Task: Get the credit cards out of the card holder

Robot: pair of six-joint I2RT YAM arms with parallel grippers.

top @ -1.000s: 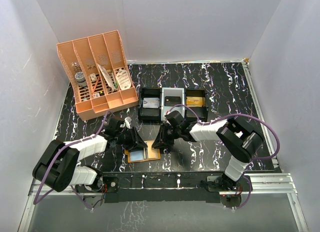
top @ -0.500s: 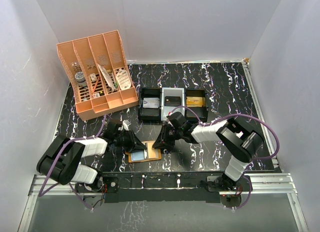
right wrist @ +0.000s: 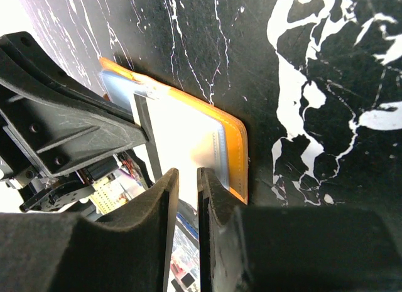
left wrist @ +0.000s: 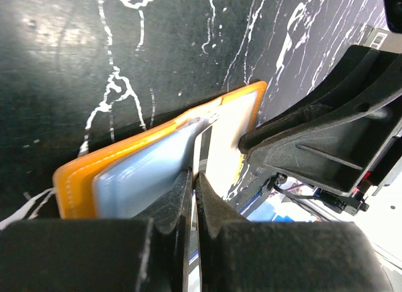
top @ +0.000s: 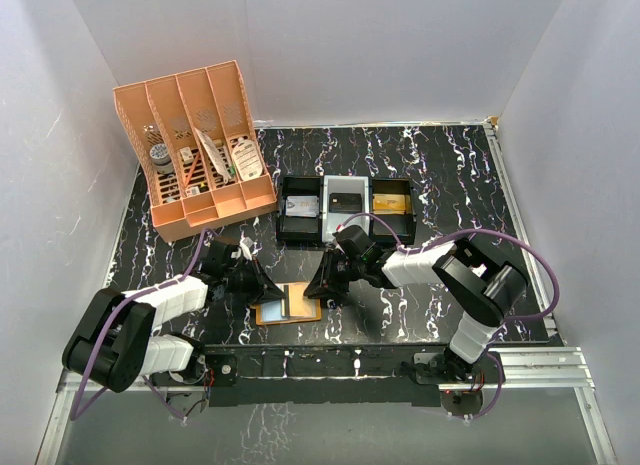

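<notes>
Card holder [top: 290, 308]: small orange bifold, lying open and flat on the black white-veined surface [top: 440, 175], near its front edge and between the two arms. Credit card [left wrist: 144, 173]: pale blue, rounded corner, lying in the left half of the holder inside the orange rim; the right half shows a pale panel. Left gripper [top: 265, 288]: low over the holder from the left, its jaws pressed together at the card's inner edge by the fold; a thin pale sliver shows between them, and whether that is the card cannot be told. Right gripper [top: 318, 285]: low over the holder from the right, its jaws only narrowly apart, tips on the pale right panel, nothing visibly between them. Black tray [top: 345, 231]: three compartments, just beyond the holder; a flat card-like item in the left, a small black box [top: 346, 201] in the middle, a gold block [top: 391, 202] in the right. Orange slotted organizer [top: 195, 155]: far left, holding assorted small items.
</notes>
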